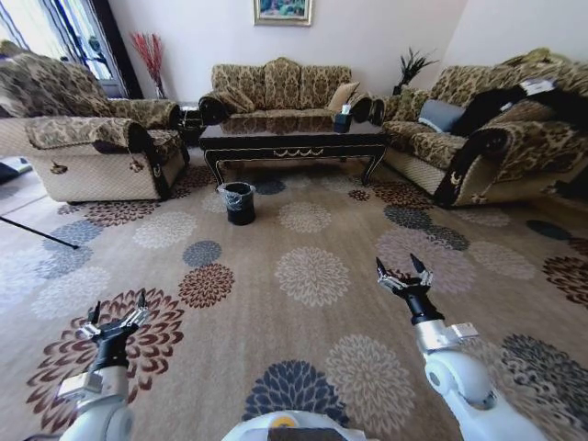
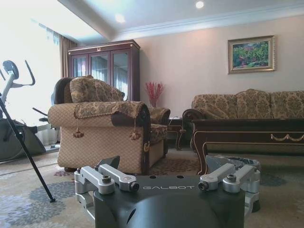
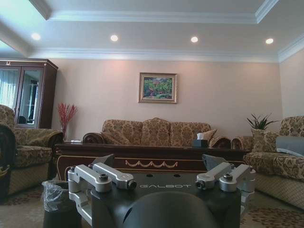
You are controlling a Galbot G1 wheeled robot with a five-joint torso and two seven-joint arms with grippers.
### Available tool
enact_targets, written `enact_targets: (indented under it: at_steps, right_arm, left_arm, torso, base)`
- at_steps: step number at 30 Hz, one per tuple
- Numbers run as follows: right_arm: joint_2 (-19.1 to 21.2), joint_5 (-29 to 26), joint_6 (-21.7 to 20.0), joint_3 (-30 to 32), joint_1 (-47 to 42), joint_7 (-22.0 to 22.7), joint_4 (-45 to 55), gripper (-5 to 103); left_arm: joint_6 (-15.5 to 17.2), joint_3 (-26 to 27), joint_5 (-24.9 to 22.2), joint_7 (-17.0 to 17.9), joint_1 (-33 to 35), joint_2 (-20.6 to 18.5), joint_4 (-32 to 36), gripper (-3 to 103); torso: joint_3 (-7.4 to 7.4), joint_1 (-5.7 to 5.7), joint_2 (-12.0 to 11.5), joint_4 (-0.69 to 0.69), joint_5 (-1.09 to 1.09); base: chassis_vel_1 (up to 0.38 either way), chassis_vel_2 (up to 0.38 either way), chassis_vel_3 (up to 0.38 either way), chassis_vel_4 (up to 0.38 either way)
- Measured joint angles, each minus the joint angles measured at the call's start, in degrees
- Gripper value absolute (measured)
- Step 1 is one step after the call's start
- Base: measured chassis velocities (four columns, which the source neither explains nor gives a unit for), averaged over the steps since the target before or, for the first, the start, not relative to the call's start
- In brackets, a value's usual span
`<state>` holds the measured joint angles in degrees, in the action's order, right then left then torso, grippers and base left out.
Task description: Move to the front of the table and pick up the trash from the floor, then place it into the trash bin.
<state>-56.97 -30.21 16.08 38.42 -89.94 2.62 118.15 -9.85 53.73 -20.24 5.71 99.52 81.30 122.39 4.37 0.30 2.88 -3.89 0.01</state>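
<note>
A: Where does everything sit right now?

B: The worktop (image 1: 292,140) is far off at twelve o'clock, with one bin (image 1: 240,202) on the carpet (image 1: 303,312) just in front of its left end, at about eleven. Both arms hang low and near: the left pincer (image 1: 116,322) at eight o'clock, the right pincer (image 1: 404,273) at four, each with fingers spread and nothing between them.

A: And the trash?

B: I can't pick out any piece from here. If it lies near the worktop, it is too small to tell against the flower pattern.

A: What could go wrong?

B: Mainly that. The busy medallions could hide a pale wrapper or dark scraps, so a piece may be missed or a blossom taken for litter. Driving forward, the base could also clip the bin, which stands in the open and looks light, or roll over trash unseen. The armchairs narrow the lane on both sides.

A: Count things for me.

B: One worktop, one bin, two pincers, one sofa (image 1: 276,92) behind the worktop, an armchair at ten (image 1: 92,138), another seat at two (image 1: 496,138), one tissue box (image 1: 343,119).
</note>
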Motion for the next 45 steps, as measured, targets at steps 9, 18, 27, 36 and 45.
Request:
enact_targets:
  at_steps: [9,18,27,36,45]
  right_arm:
    - [0.0,0.0,0.0,0.0,0.0,0.0,0.0,100]
    - [0.0,0.0,0.0,0.0,0.0,0.0,0.0,100]
    - [0.0,0.0,0.0,0.0,0.0,0.0,0.0,100]
    - [0.0,0.0,0.0,0.0,0.0,0.0,0.0,100]
    - [0.0,0.0,0.0,0.0,0.0,0.0,0.0,100]
  left_arm:
    - [0.0,0.0,0.0,0.0,0.0,0.0,0.0,100]
    - [0.0,0.0,0.0,0.0,0.0,0.0,0.0,100]
    - [0.0,0.0,0.0,0.0,0.0,0.0,0.0,100]
    - [0.0,0.0,0.0,0.0,0.0,0.0,0.0,100]
    - [0.0,0.0,0.0,0.0,0.0,0.0,0.0,100]
  torso:
    - [0.00,-0.01,0.0,-0.01,0.00]
    - [0.00,-0.02,0.0,0.00,-0.01]
    - [0.00,-0.02,0.0,0.00,-0.02]
    - [-0.01,-0.02,0.0,0.00,-0.01]
    - [0.00,-0.02,0.0,0.00,-0.01]
  base:
    - [0.000,0.000,0.000,0.000]
    - [-0.010,-0.009,0.013,0.011]
    - [-0.016,-0.012,0.011,0.014]
    - [0.000,0.000,0.000,0.000]
    - [0.000,0.000,0.000,0.000]
